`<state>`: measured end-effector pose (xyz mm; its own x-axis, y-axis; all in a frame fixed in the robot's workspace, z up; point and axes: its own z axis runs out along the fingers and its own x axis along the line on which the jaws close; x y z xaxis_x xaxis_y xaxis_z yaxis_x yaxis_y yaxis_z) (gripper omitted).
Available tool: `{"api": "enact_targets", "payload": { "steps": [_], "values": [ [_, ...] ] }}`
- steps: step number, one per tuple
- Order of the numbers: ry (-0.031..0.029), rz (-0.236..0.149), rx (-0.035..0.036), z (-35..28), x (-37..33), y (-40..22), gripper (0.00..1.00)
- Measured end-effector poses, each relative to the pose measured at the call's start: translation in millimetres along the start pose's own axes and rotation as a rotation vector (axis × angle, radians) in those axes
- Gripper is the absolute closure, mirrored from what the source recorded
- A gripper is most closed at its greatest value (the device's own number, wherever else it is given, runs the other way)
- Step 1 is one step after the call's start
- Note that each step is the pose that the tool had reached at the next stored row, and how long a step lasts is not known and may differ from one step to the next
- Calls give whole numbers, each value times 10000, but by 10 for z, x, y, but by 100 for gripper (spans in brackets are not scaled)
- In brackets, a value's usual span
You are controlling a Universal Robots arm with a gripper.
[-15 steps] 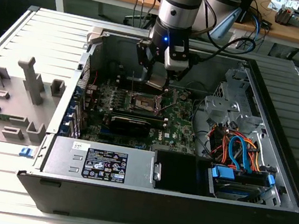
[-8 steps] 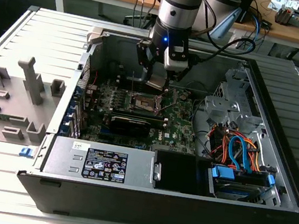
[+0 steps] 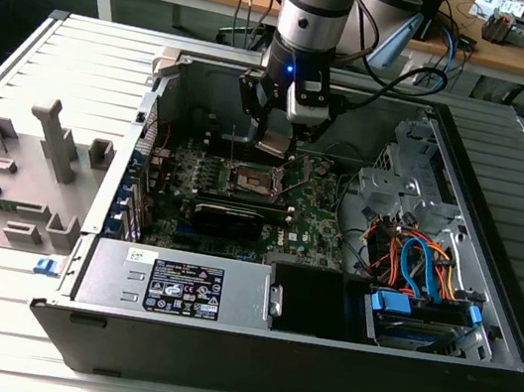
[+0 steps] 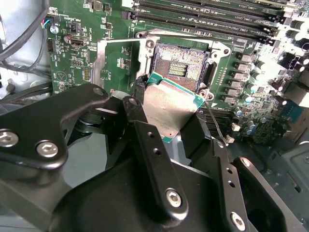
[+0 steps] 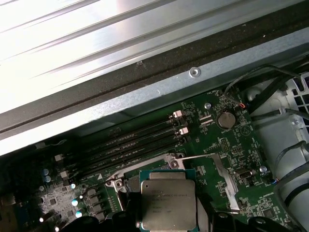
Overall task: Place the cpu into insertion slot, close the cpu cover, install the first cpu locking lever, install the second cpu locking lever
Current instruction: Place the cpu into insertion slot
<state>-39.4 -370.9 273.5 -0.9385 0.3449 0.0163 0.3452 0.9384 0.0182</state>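
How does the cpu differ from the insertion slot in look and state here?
The cpu has a plain silver-grey metal top with a green edge; the insertion slot shows a dark frame around a pin field. The cpu is held in the gripper, unseated; the insertion slot sits on the motherboard, uncovered and empty. Both are square, with similar footprints.

Silver-grey arm [image 3: 317,4] is showing a blue light [image 3: 291,68] at the wrist. Black pincer [image 4: 170,123] links are carrying silver hex screws [image 4: 47,149].
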Motion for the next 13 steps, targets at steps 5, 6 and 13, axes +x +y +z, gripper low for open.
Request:
{"api": "enact_targets", "payload": {
  "steps": [5,6,13],
  "values": [
    [-1,65,-1,4,0,0,45],
    [-1,83,-1,5,0,0,45],
    [-3,184,-3,11,0,0,45]
  ]
}}
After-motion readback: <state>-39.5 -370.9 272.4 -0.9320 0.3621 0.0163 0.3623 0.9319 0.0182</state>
